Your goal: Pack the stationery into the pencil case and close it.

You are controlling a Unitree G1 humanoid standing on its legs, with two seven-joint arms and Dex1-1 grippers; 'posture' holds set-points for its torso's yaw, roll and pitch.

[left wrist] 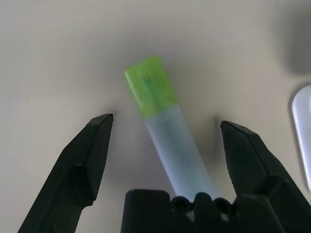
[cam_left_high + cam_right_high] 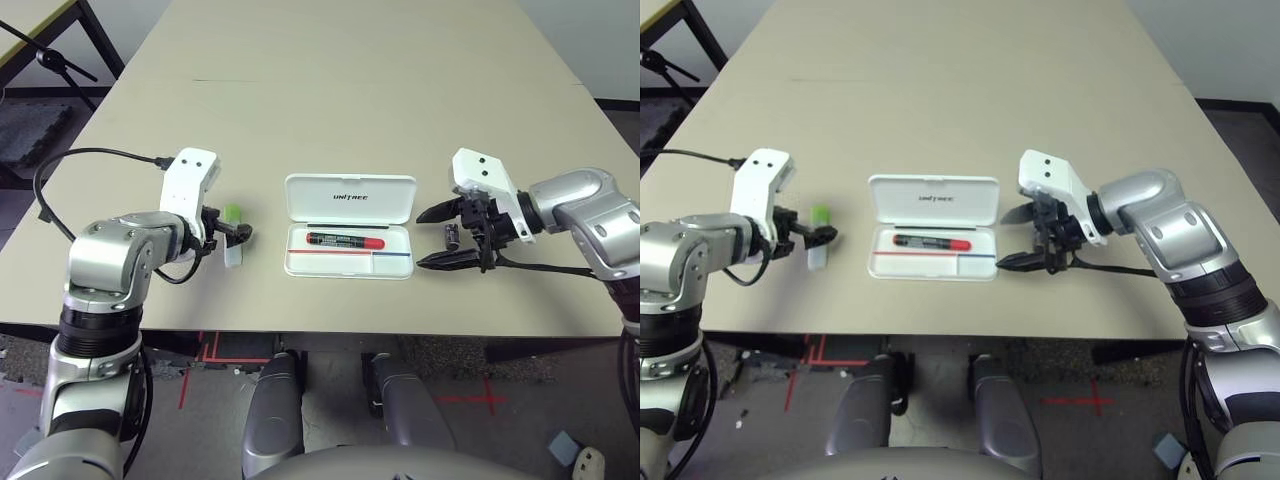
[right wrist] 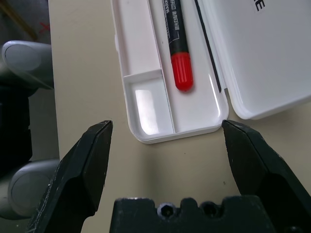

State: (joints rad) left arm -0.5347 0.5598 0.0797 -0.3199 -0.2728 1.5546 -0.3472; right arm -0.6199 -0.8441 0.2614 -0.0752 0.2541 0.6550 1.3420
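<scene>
The white stick with a lime-green cap [image 1: 163,131] lies on the counter [image 2: 330,110] left of the open pencil case [image 2: 349,226], between the open left claw [image 1: 165,128] fingers. Light, stiff, slick: pinch mid-body. Right claw [image 3: 165,128] open.

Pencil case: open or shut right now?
Open. The pencil case has its lid folded back flat on the table, the tray faces up, and the marker pen lies inside.

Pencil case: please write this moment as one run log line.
case open | marker inside | stick on table, left jaws open around it | cylinder on table | right jaws open
</scene>
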